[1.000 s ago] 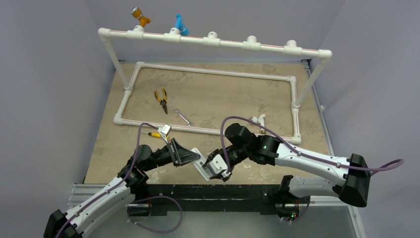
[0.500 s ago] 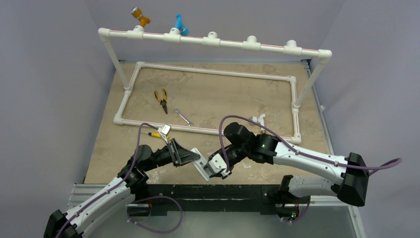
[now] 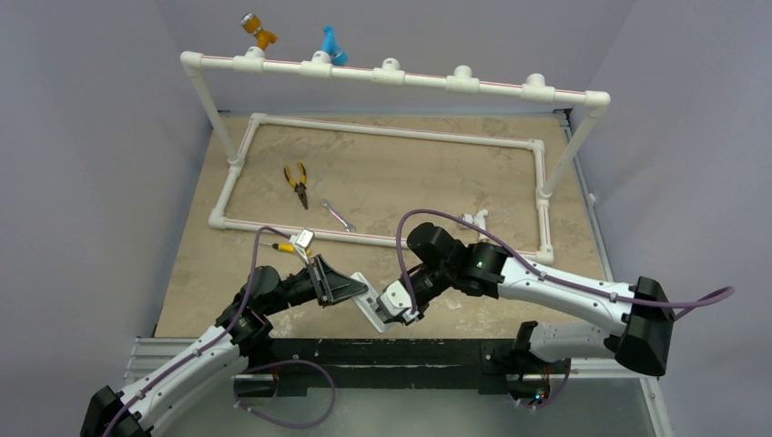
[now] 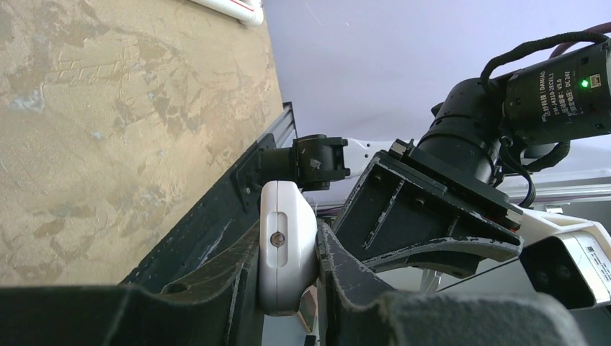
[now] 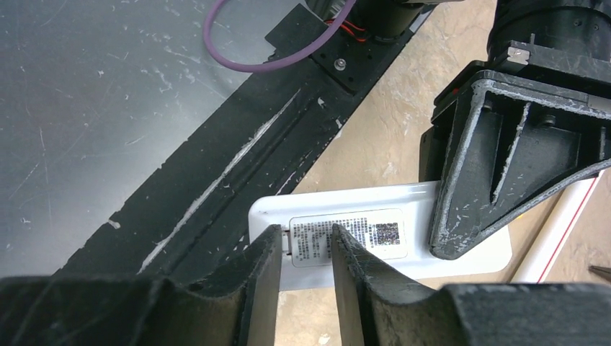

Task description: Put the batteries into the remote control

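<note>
**Gripping the remote control [image 4: 288, 205] at the lower centre of the overhead view**

The left end effector [image 4: 287, 241] is clamped on the white remote's broad faces. It holds the remote above the near edge of the desk [image 3: 419, 173]. The right end effector [image 5: 302, 249] sits over the remote's labelled back. Its fingers are a narrow gap apart, with the remote's back visible between them. Farther up the frame, yellow-handled pliers [image 3: 296, 182] and a silver wrench [image 3: 338, 215] lie inside a white pipe frame [image 3: 391, 131].

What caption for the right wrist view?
Right gripper, jaws apart, over the labelled back of the white remote control clamped by the left gripper.
</note>
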